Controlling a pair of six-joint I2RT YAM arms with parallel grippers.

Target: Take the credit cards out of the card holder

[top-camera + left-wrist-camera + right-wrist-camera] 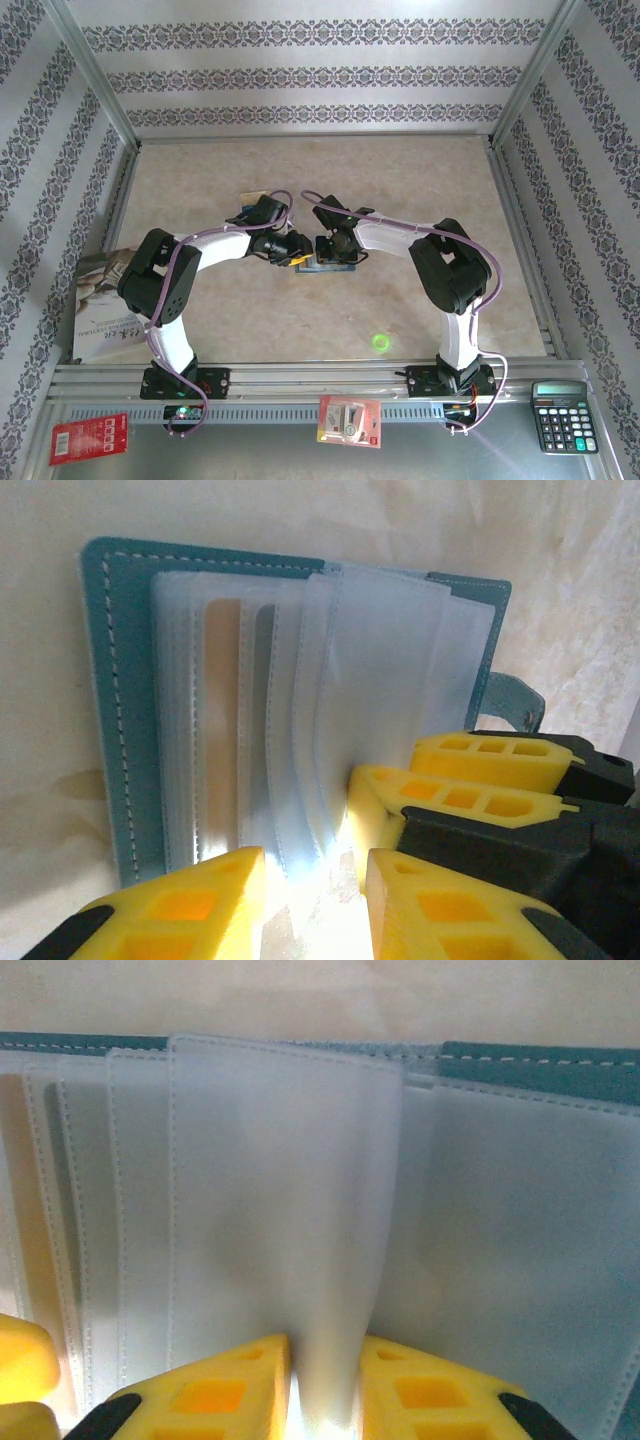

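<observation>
Top external: both arms fold inward and meet mid-table (pixel 300 170). The left gripper (pixel 297 252) and right gripper (pixel 322 248) sit tip to tip over the holder (pixel 332 267), which lies open and flat just under and ahead of them. Neither arm is clearly nearer.

Left wrist: the sleeves fan up from the spine, long edges running away from the camera. A tan card (pixel 220 730) sits in a sleeve on the left panel, left of and beyond the left fingertips. A darker card edge shows beside it. I cannot tell which sleeve edge is the open one.

Left jaws stand partly apart with the near sleeve edges between them. Glare hides the contact, so I cannot tell if they grip.

Right wrist: the right fingers stand partly open on both sides of one upright sleeve (pixel 280 1210) and have not yet closed on it. That sleeve looks blank.

Judgement: the next move turns on reaching the tan card past the raised leaves. The two grippers crowd each other.

Well apart from the holder are the booklet (pixel 100 310), calculator (pixel 563 415) and red packets (pixel 349 420).
</observation>
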